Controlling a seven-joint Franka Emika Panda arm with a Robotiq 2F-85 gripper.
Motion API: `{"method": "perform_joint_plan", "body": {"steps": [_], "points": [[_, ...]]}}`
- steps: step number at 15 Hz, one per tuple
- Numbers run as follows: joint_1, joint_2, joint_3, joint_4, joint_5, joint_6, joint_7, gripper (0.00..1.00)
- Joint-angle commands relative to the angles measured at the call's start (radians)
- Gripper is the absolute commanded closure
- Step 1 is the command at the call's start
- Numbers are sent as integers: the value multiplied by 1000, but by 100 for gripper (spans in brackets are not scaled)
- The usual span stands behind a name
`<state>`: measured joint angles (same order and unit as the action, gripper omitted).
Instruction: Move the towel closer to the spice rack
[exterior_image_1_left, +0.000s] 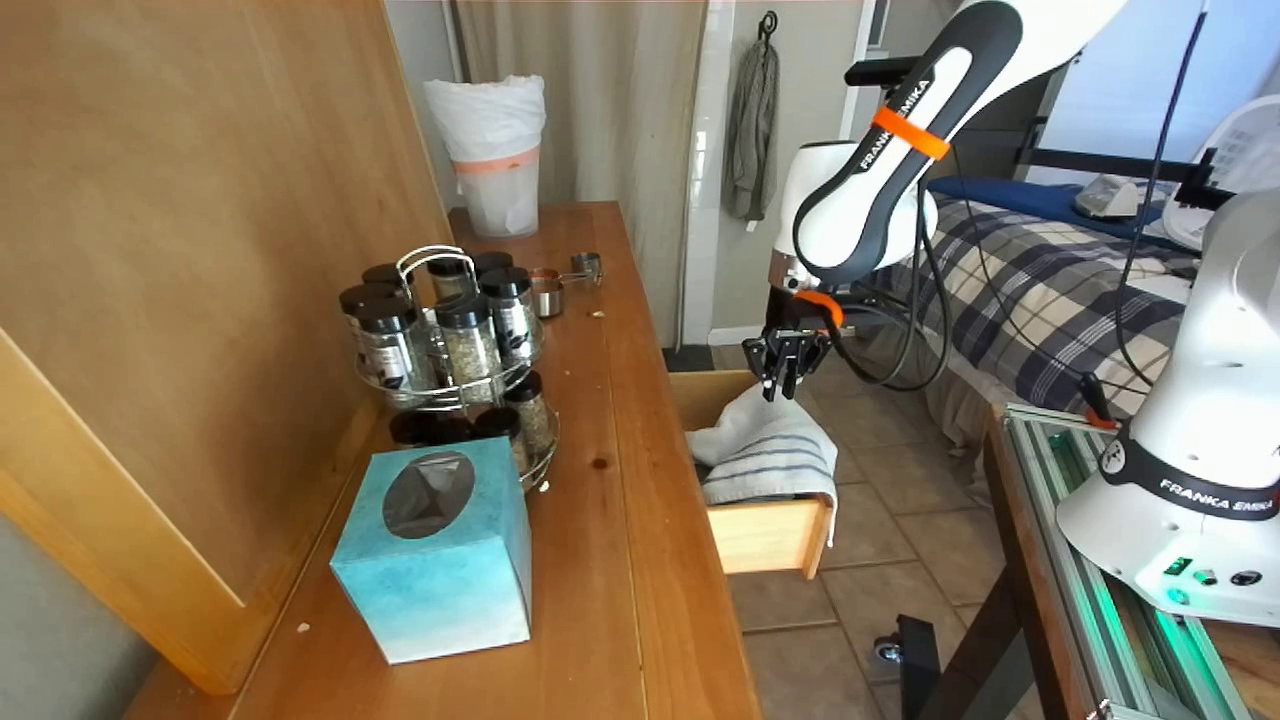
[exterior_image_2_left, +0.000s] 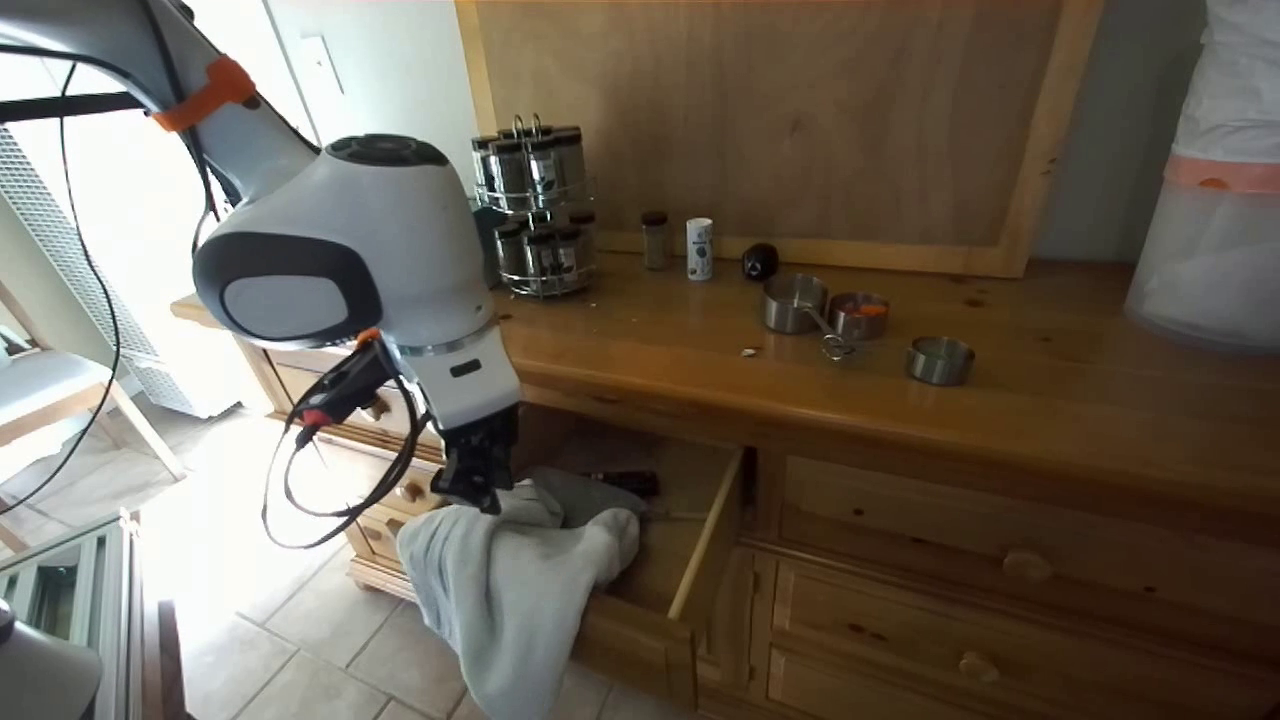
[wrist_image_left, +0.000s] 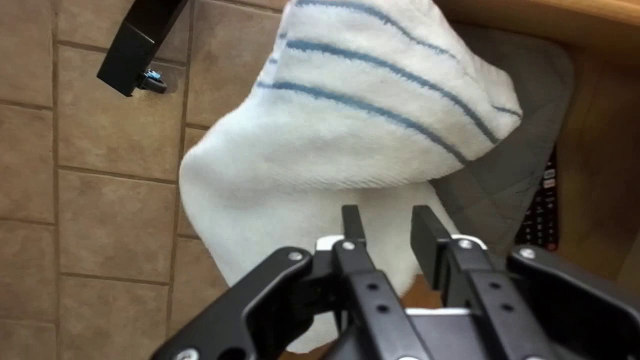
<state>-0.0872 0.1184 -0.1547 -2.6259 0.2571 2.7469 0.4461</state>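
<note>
Jaws apart but probably gripping the towel, the end effector (wrist_image_left: 387, 220) could, if it has closed too deep on the towel (exterior_image_2_left: 510, 590) draped over the drawer (exterior_image_2_left: 638, 642) left of bottom centre in an exterior view, drag along the grey fabric (wrist_image_left: 500, 195) underneath.

In an exterior view, the arm link (exterior_image_1_left: 872, 178) carries "FRANK" and "EMIKA", an orange strap (exterior_image_1_left: 911, 134) covering the stretch between. Black band (exterior_image_1_left: 1200, 497) around the robot base (exterior_image_1_left: 1205, 405) reads "FRANKA EMIKA" in white; round emblem (exterior_image_1_left: 1114, 457) on same band too small to make out. Labels on spice jars (exterior_image_1_left: 388, 348) and white canister (exterior_image_2_left: 699, 250): print unreadable. Wrist view: key marks on black remote (wrist_image_left: 542, 215) too small and blurred to read.
</note>
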Motion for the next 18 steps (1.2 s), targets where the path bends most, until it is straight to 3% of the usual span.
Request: {"method": "perform_joint_plan", "body": {"steps": [1,5,12,13,16,18], "points": [[6,-130,10,-48,-24,-6,-5,92],[-5,-144,27,-25,0,-46,5,92],[-28,-36,11,16,30,-55,69,92],[-31,-14,9,23,37,-59,64,49],[-37,44,0,41,35,-52,79,28],[-37,81,-8,55,33,-52,85,24]]}}
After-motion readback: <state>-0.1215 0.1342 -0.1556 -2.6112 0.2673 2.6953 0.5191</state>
